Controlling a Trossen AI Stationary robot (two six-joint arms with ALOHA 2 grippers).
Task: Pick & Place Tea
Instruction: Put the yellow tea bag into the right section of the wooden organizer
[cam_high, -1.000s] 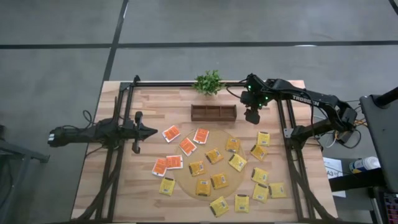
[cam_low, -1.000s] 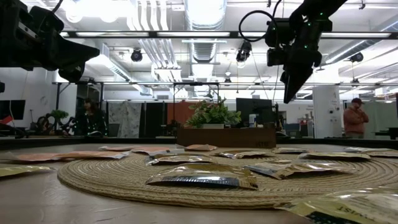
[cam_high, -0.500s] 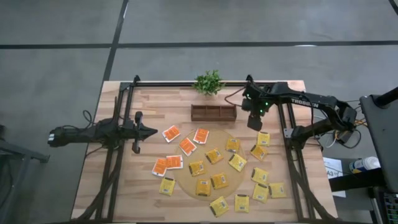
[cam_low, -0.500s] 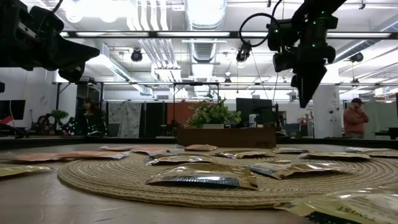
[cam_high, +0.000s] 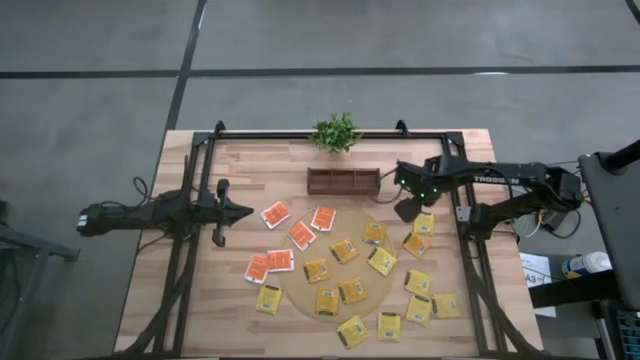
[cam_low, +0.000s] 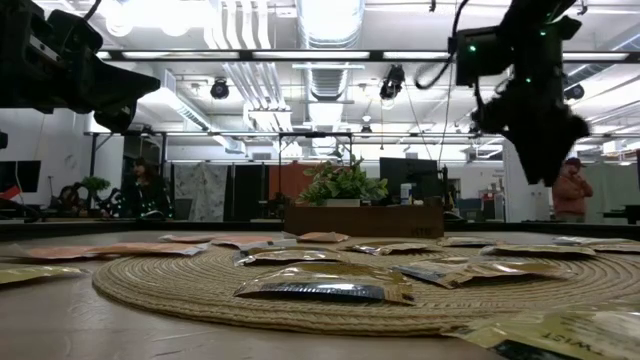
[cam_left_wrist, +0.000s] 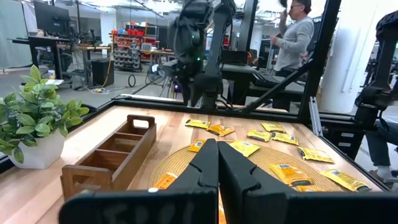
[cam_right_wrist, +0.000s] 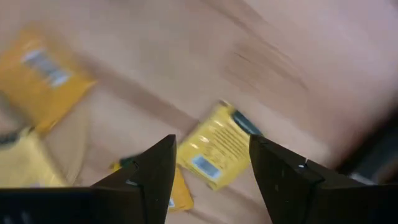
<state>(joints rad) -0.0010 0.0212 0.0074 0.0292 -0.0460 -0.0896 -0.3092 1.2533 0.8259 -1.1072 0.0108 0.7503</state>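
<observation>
We see right end effector with fingers apart, nothing held, above yellow tea packet near worktop right side, just beside black frame rail. Room tight there: wooden tray just beside, more packets crowd round mat. Orange-red packets lie left of mat. Our left end effector with fingers together waits at left edge, well apart. Plant at far edge. Person in room beyond.

R tool moved from tray toward yellow packet.
</observation>
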